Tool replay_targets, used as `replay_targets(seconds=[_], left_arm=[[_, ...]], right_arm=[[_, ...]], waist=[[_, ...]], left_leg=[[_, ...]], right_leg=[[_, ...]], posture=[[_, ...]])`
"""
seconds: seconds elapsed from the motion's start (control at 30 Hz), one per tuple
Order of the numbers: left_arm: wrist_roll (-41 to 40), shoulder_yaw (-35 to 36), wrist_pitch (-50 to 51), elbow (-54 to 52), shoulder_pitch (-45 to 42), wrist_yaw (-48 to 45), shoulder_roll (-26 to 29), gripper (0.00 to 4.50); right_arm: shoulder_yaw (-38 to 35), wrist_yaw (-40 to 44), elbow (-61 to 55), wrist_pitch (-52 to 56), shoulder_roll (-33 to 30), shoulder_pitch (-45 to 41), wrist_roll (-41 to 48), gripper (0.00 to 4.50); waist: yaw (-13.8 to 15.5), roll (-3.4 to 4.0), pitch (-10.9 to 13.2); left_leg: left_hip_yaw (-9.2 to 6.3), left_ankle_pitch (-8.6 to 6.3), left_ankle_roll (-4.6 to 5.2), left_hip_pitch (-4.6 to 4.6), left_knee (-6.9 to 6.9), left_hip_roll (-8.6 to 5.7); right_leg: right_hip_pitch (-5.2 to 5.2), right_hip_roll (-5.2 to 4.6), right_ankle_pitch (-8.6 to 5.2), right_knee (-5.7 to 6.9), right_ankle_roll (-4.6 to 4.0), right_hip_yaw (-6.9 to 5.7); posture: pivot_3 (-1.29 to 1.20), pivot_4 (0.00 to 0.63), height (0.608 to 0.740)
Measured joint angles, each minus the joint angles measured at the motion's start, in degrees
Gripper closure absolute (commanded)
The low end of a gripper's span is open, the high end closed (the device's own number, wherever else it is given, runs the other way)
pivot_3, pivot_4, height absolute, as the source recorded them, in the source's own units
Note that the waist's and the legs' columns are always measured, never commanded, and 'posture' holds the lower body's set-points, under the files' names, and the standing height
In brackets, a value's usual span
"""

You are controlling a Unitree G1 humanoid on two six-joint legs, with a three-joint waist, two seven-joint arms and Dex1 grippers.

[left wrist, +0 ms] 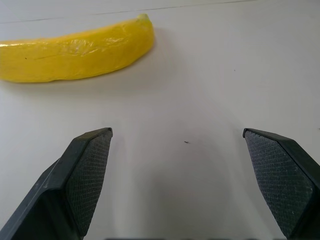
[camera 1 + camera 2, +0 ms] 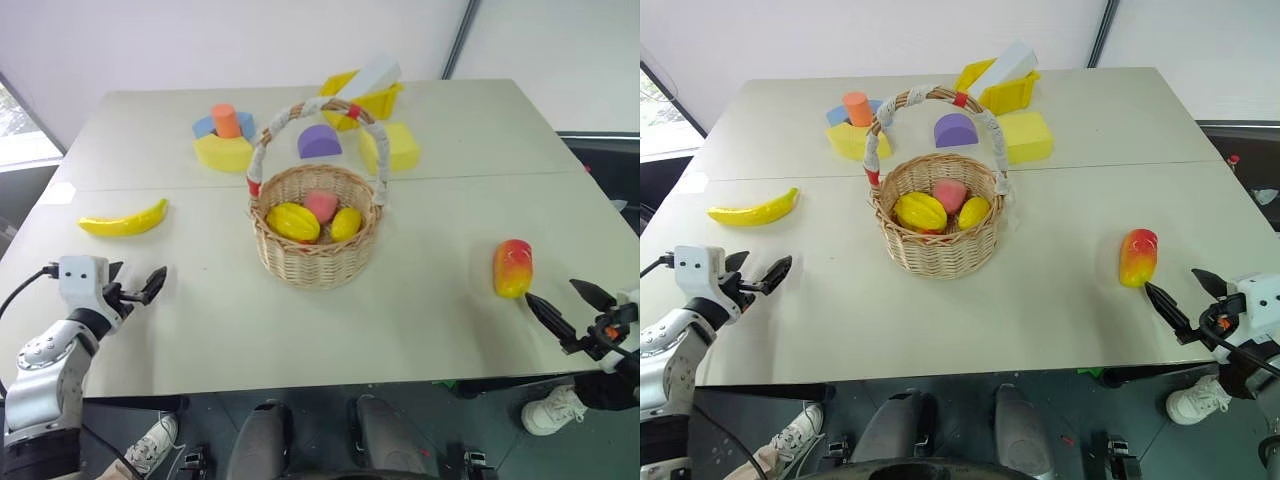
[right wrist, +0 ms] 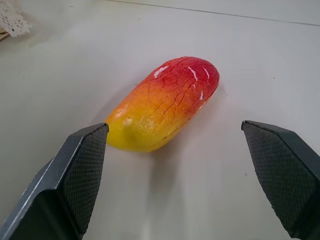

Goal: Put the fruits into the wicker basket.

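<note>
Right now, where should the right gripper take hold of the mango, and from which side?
Probably across the mango's middle, from the near table edge where the open right gripper already faces it. It lies flat on its side, long axis slanting between the fingers, yellow end nearest, with bare table around it.

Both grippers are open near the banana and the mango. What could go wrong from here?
1. The mango is glossy and oval, so it may slip or roll when the right gripper closes.
2. The banana lies flat and off to one side of the left gripper, so the fingers may scrape the table or miss.
3. The tall handle over the basket may block a drop.
</note>
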Motion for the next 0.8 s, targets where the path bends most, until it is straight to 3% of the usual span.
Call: replay_targets(seconds=[0.3, 0.57, 0.8], left_arm=[[-0.51, -0.25, 0.00, 0.00, -1.32, -0.14, 0.00, 0.00], [-0.38, -0.36, 0.07, -0.13, -2.99, 0.36, 0.21, 0.00], [8.19, -5.87, -1.39, 0.12, -7.72, 0.45, 9.14, 0.00]], right_arm=[[0.12, -1.06, -0.26, -0.06, 0.24, -0.94, 0.14, 0.06], [-0.60, -2.00, -3.69, 3.34, -3.49, -8.93, 3.83, 0.06], [7.79, -0.11, -16.78, 10.74, -7.10, -14.23, 9.64, 0.06]], waist=[[-0.08, 0.00, 0.00], [-0.08, 0.00, 0.00], [0.01, -0.02, 0.01]], left_leg=[[0.00, 0.00, 0.00, 0.00, 0.00, 0.00], [0.00, 0.00, 0.00, 0.01, 0.01, 0.00], [-0.05, -0.02, 0.03, -0.09, -0.01, -0.01]], right_leg=[[0.00, 0.00, 0.00, 0.00, 0.00, 0.00], [0.00, 0.02, 0.01, 0.02, 0.01, -0.01], [-0.05, 0.05, 0.00, 0.01, 0.01, -0.04]], posture=[[0.00, 0.150, 0.740], [0.00, 0.150, 0.740], [0.00, 0.150, 0.740]])
